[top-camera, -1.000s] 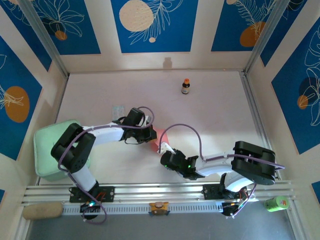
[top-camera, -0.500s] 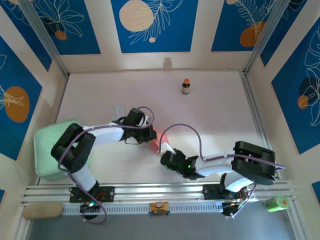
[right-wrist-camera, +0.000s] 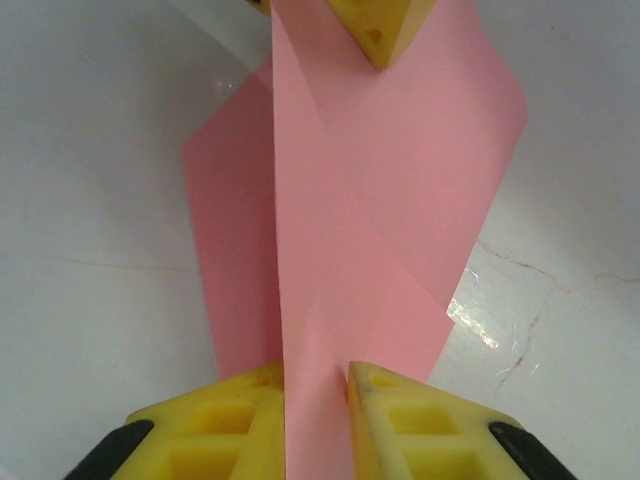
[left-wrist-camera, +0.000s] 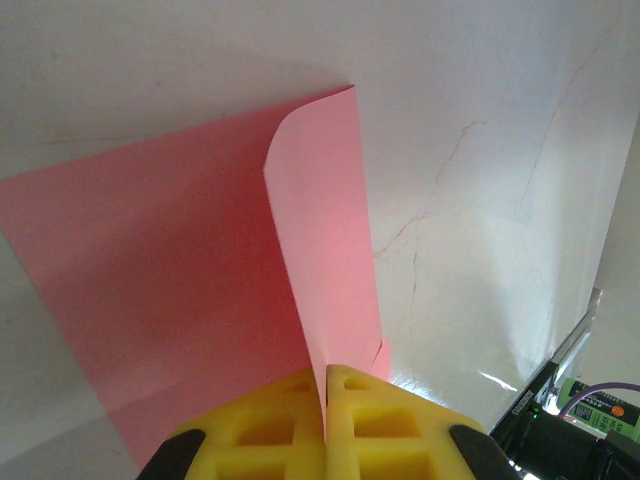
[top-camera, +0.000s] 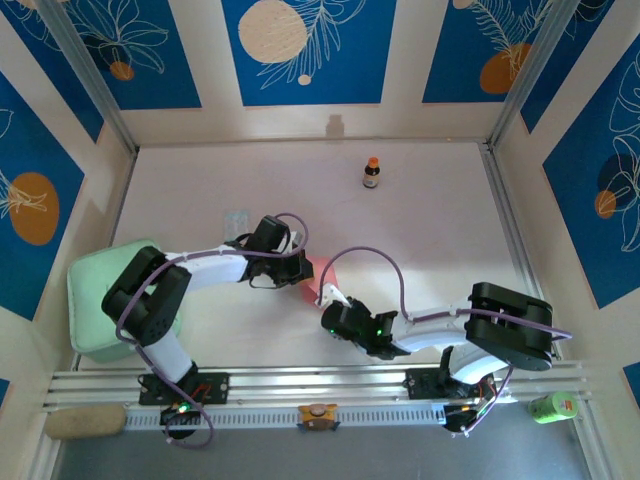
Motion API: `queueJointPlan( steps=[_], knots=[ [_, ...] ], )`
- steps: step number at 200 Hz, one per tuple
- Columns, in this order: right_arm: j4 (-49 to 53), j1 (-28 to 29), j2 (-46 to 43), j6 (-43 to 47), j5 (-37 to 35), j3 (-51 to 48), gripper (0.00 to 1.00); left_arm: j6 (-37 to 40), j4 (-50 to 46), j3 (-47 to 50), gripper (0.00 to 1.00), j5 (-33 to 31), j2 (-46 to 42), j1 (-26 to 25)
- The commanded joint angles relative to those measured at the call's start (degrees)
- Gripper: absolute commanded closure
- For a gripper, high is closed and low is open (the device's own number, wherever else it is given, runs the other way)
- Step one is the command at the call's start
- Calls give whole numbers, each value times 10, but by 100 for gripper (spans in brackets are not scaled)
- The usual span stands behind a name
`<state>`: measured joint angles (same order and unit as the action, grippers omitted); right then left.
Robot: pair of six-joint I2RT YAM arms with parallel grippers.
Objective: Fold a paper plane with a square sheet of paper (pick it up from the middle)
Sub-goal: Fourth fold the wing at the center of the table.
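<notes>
Nothing has shifted — the left gripper stays pinching the square sheet of paper (right-wrist-camera: 360, 200), the right one part open around it.

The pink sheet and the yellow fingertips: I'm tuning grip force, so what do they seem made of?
The pink sheet looks like thin matte paper: it curls and creases softly. The yellow fingertips look like moulded rubbery plastic, with gridded hollows; possibly soft, unclear.

A plain salmon-pink square sheet of thin paper (left-wrist-camera: 180, 270) is seen against a white, faintly veined tabletop (left-wrist-camera: 480, 150). Yellow gridded finger pads (right-wrist-camera: 240, 420) are shown, and blue wall panels with orange discs (top-camera: 300, 45).
</notes>
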<state>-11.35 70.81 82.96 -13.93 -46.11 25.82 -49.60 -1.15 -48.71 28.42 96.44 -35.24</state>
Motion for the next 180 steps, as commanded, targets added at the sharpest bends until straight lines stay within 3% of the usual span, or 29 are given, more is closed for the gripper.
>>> queueJointPlan(
  steps=[1, 35, 63, 81, 119, 180],
  knots=[
    [-8, -4, -9, -18, 4, 6, 80, -2, -12, -12, 99, -4, -13, 7],
    [-8, -6, -9, -21, 11, 5, 87, -3, -12, -11, 98, -4, -15, 7],
    [-8, -10, -1, -29, 26, 8, 91, 0, -18, -11, 87, -10, -23, 8],
    [-11, -16, 8, -44, 38, 10, 91, 4, -24, -10, 62, -21, -33, 8],
    [-44, -37, 22, -89, 93, 4, 93, 16, -52, -3, 38, -72, -80, 8],
    [-85, -82, 28, -168, 204, -23, 92, 25, -87, 8, 33, -105, -127, 11]
  ],
)
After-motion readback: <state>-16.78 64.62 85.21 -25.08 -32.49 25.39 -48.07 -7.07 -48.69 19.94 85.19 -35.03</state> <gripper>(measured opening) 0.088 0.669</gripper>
